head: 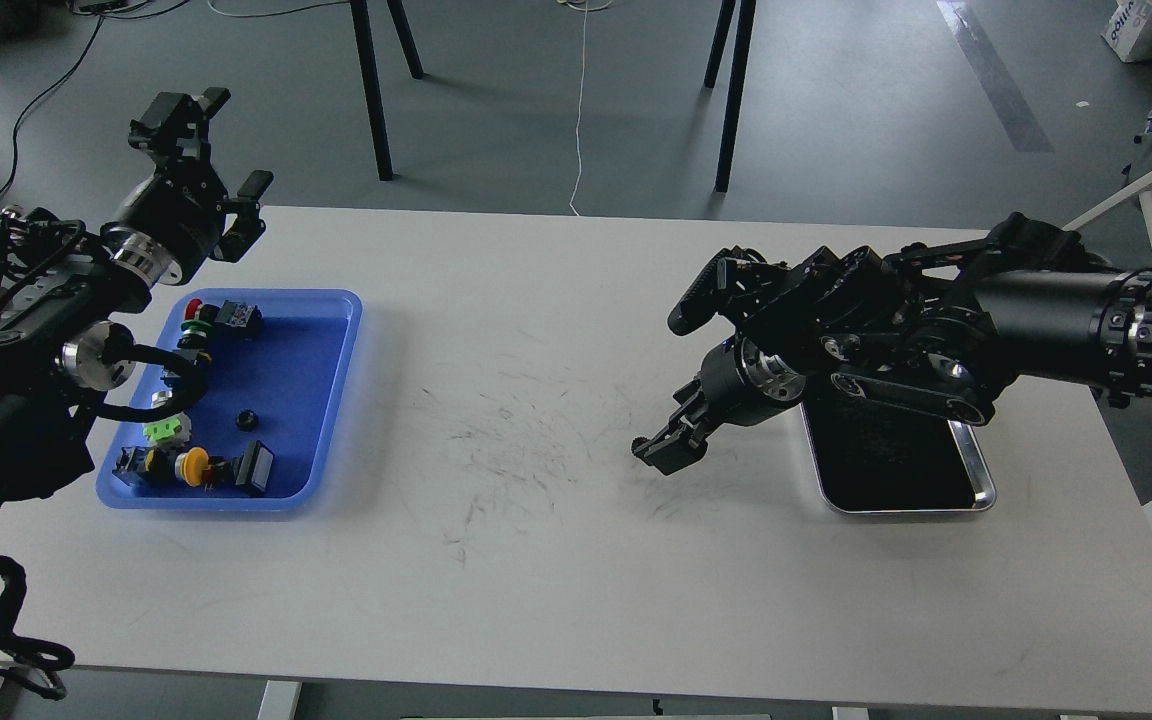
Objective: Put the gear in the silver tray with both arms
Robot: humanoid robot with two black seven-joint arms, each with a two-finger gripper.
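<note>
My right gripper is down at the table's middle right, just left of the silver tray. A small black round piece, which seems to be the gear, shows at the gripper's left tip. The fingers are dark and bunched, so I cannot tell whether they grip it. The right arm's wrist covers the tray's far left part. The tray's dark inside shows nothing in it. My left gripper is raised over the table's far left edge, beyond the blue tray, open and holding nothing.
A blue plastic tray at the left holds several push buttons and switches and a small black round part. Black table legs stand on the floor beyond the table.
</note>
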